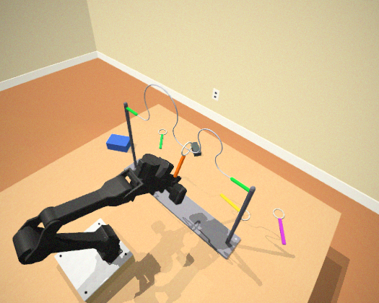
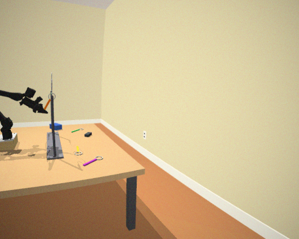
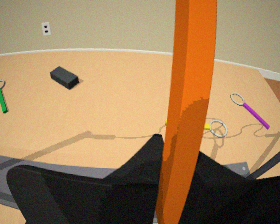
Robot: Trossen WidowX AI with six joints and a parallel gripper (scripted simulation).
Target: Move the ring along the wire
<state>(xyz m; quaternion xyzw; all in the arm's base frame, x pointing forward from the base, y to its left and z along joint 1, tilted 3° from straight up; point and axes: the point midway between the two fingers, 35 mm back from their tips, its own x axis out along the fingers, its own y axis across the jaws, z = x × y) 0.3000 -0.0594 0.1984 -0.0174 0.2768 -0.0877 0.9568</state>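
Observation:
My gripper [image 1: 177,177] [image 2: 45,111] [image 3: 164,142] is shut on the lower end of the orange handle [image 1: 179,166] [image 2: 47,104] [image 3: 192,75], which slants up to the ring [image 1: 182,149] [image 2: 55,96]. The ring is around the thin grey wire [image 1: 177,113] at the low dip between its two humps; I cannot tell if they touch. One green part [image 1: 131,111] is by the far-left post [image 1: 131,138]. The other green part [image 1: 240,185] is by the near-right post [image 1: 241,214] [image 2: 53,120]. The ring is out of the wrist view.
The posts stand on a grey base plate [image 1: 189,209] [image 2: 57,144]. On the table lie a blue block [image 1: 118,143] [image 2: 56,127], a black block [image 1: 196,151] [image 2: 87,134] [image 3: 64,77], and ringed handles in green [image 1: 161,141], yellow [image 1: 229,202] and magenta [image 1: 282,231] [image 3: 256,116].

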